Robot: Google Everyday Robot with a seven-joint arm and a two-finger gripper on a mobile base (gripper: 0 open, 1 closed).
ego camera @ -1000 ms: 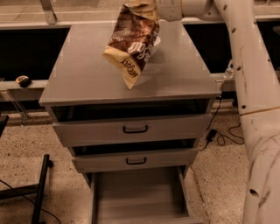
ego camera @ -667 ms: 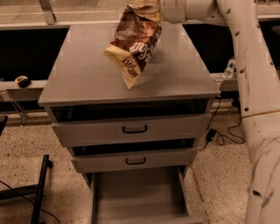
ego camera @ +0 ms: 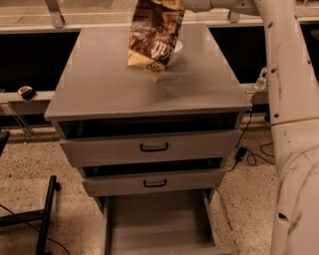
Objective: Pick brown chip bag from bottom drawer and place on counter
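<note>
Brown chip bag (ego camera: 155, 35) hangs straight down from the gripper (ego camera: 192, 4) at the top edge of the view, lower corner close over the counter (ego camera: 99, 79) and body in front of the white bowl (ego camera: 175, 50). Lower it slowly, steer toward the bare patch on the near side of the bowl, and release only once the bag rests flat. You can't tell how the gripper is set because the view cuts it off, though the dangling bag suggests it has the top seam; the bottom drawer (ego camera: 159, 219) sits pulled out far below it.
</note>
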